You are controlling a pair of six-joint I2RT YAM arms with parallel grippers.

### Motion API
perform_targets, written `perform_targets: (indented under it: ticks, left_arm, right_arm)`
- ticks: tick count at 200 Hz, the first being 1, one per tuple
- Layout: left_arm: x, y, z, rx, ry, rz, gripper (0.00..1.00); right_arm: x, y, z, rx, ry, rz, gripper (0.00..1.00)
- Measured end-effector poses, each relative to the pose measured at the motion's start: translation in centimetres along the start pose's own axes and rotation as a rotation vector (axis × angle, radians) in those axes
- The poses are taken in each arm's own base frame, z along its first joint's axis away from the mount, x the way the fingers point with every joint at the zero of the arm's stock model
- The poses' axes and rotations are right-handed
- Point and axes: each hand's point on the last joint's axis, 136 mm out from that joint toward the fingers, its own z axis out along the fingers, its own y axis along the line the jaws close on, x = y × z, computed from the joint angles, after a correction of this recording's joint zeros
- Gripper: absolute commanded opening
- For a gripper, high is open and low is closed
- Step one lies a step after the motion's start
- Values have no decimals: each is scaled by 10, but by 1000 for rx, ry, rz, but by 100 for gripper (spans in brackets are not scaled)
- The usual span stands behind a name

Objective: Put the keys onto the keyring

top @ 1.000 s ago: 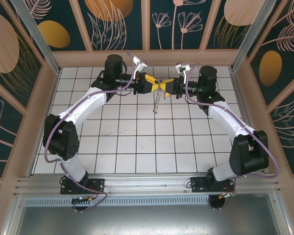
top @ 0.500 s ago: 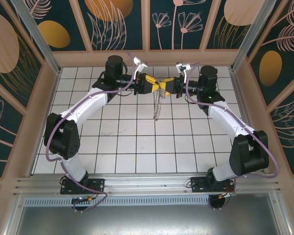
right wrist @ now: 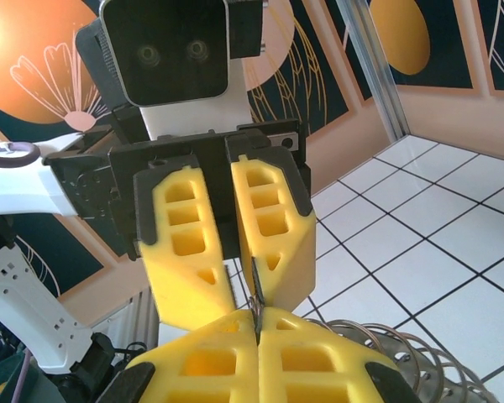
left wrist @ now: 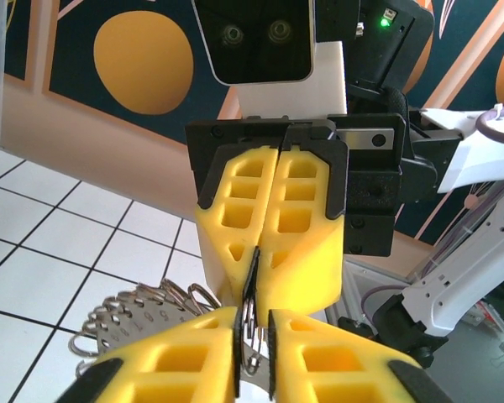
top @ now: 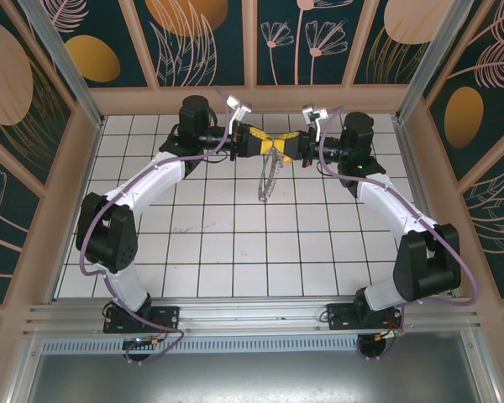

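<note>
My left gripper point(top: 270, 144) and right gripper point(top: 279, 147) meet tip to tip above the far middle of the floor. The keyring point(top: 267, 180) hangs below them as a thin loop fringed with silvery pieces. In the left wrist view my left gripper point(left wrist: 254, 346) has its pads nearly closed on the ring's wires, with the silvery pieces point(left wrist: 134, 315) fanning left. Facing it, the right gripper point(left wrist: 256, 287) is shut. In the right wrist view my right gripper point(right wrist: 257, 326) is pressed shut on a thin wire of the keyring point(right wrist: 403, 348). The brass key is hidden.
White tiled floor point(top: 235, 243) spreads below the grippers, walled by patterned panels point(top: 193, 34) at the back and sides. An aluminium rail point(top: 252, 315) runs along the near edge by the arm bases.
The two grippers have stayed locked together, shifting very slightly toward the back. The hanging keyring has swung and now shows as a wider loop.
</note>
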Motion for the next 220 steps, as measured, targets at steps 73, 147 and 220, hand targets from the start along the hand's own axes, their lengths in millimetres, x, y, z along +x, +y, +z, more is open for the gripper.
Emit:
perform_targets:
  ticks: [73,147,220]
  left_arm:
    - [3,2,3,-5,-24,4,0]
    - [11,1,10,3,-48,-34,0]
    - [4,1,10,-5,-81,-38,0]
  right_arm:
    - [-1,-3,-2,11,-9,19,31]
    - [-7,-13,-42,110,-99,19,45]
    - [22,-13,-43,91,-96,83,52]
